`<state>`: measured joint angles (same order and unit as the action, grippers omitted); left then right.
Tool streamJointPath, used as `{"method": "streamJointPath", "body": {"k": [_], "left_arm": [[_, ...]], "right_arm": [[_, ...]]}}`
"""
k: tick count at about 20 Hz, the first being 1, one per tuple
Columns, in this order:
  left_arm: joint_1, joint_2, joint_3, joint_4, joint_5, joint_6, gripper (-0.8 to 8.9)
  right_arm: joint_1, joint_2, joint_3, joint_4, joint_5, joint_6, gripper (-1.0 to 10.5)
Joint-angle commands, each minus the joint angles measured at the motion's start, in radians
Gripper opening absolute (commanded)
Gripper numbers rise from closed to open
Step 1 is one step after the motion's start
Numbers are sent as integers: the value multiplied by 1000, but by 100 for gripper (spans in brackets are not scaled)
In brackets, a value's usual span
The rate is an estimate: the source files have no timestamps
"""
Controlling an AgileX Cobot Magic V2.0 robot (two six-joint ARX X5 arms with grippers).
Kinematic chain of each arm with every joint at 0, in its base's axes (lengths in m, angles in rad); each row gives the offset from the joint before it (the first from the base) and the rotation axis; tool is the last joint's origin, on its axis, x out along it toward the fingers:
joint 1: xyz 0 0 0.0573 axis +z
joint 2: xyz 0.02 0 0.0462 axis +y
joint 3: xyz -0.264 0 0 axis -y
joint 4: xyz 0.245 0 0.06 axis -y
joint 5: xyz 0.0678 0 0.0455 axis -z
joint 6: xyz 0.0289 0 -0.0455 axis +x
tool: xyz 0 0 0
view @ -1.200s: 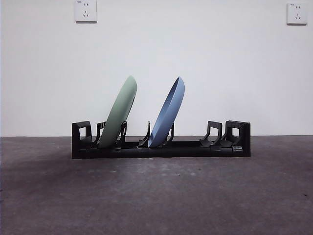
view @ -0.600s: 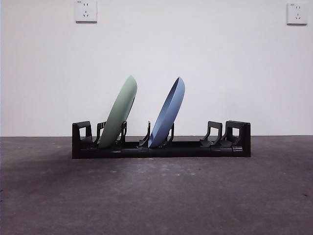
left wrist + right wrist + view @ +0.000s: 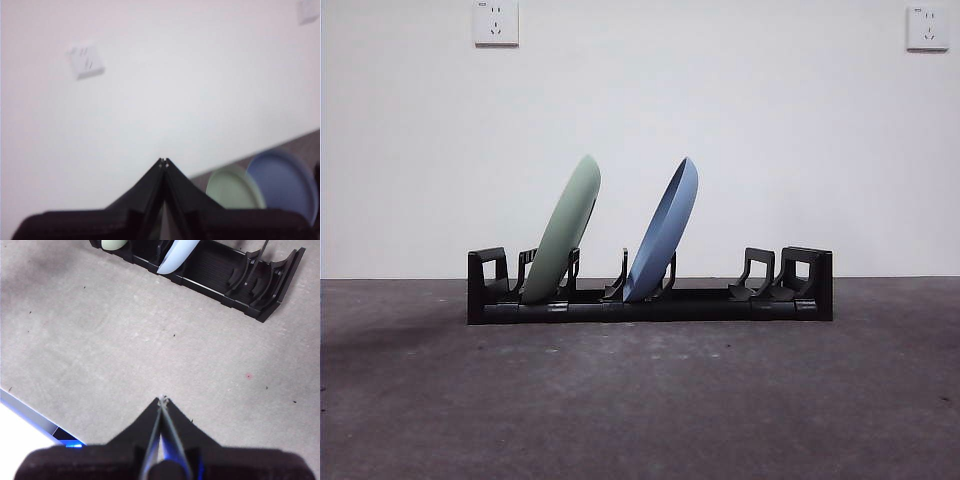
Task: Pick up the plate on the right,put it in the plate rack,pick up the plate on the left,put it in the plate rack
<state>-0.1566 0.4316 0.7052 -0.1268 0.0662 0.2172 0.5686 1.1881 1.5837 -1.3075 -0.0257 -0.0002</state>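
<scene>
The black plate rack [image 3: 720, 303] lies across the table in the front view. A green plate [image 3: 563, 230] leans in its left slots and a blue plate [image 3: 665, 230] leans in the middle slots. Both plates show in the left wrist view, the green plate [image 3: 234, 189] beside the blue plate [image 3: 282, 181]. My left gripper [image 3: 164, 162] is shut and empty, raised and pointing at the white wall. My right gripper [image 3: 163, 400] is shut and empty over bare table, away from the rack [image 3: 235, 275]. Neither arm appears in the front view.
The rack's right-hand slots [image 3: 758, 272] hold nothing. Two wall sockets [image 3: 495, 22] sit high on the white wall behind. The grey table [image 3: 640, 400] stretches in front of the rack. A table edge with a blue strip [image 3: 30, 415] shows in the right wrist view.
</scene>
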Motion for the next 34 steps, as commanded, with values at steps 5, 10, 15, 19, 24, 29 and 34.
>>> {"method": "streamJointPath", "body": {"k": [5, 10, 15, 19, 24, 29, 34], "left_arm": [[51, -229, -449, 76, 0, -2, -4], [51, -372, -631, 72, -41, -64, -4], [54, -428, -698, -14, -41, -121, -4], [54, -428, -698, -39, -31, -142, -4], [54, -419, -698, -38, -33, -142, -4], [54, -407, -698, -38, -33, -142, -4], [54, -391, -698, -38, -33, -142, -4]], "right_arm": [[1, -1, -6, 7, 1, -1, 2], [1, -1, -6, 7, 1, -1, 2], [1, -1, -6, 7, 1, -1, 2], [1, -1, -6, 7, 1, -1, 2], [1, -1, -6, 7, 1, -1, 2], [1, -1, -6, 7, 1, -1, 2], [-7, -17, -6, 17, 29, -4, 2]]}}
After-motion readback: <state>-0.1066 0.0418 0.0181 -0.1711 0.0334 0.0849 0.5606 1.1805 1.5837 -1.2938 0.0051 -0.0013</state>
